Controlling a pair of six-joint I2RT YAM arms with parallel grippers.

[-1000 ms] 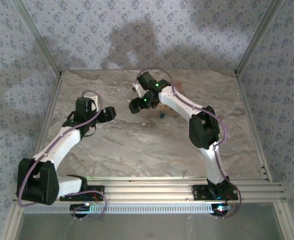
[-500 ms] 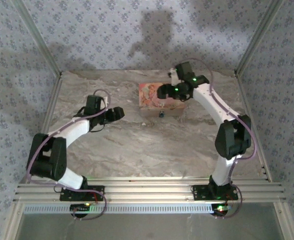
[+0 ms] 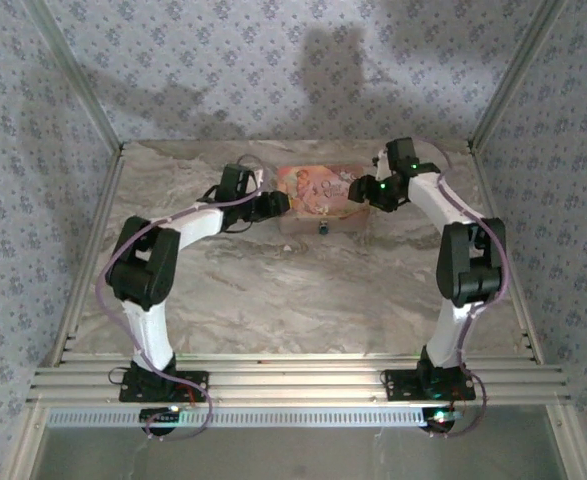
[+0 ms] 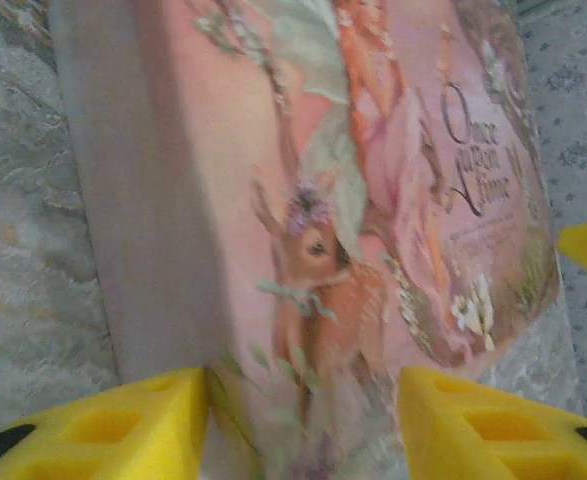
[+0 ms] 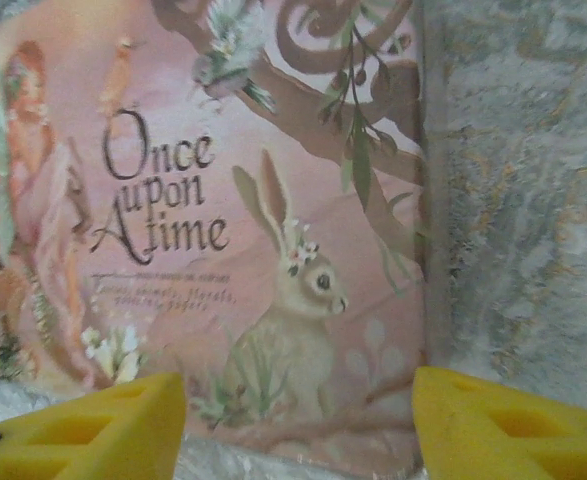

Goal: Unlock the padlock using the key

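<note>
Where the shut pink box [image 3: 318, 188] sits, two arms flank it.
Left gripper [image 4: 301, 385] straddles its end, grip unclear; right gripper [image 5: 295, 385] half open, empty.

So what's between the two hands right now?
The pink box: left hand at one end, right hand at the other, in the top view.

Count on inspection:
- Robot arms: two, a left arm [image 3: 188, 225] and a right arm [image 3: 443, 205].
- Grippers: two, the left gripper [image 3: 278, 203] and the right gripper [image 3: 358, 190].
- Yellow fingers: three in the left wrist view [image 4: 103, 420] and two in the right wrist view [image 5: 83, 425].
- Pink picture-printed box [image 3: 318, 190]: one.
- Tiny dark lump [image 3: 324, 228] at the box's near side: one, too small to identify further.
- Marbled table [image 3: 303, 290]: one.
</note>
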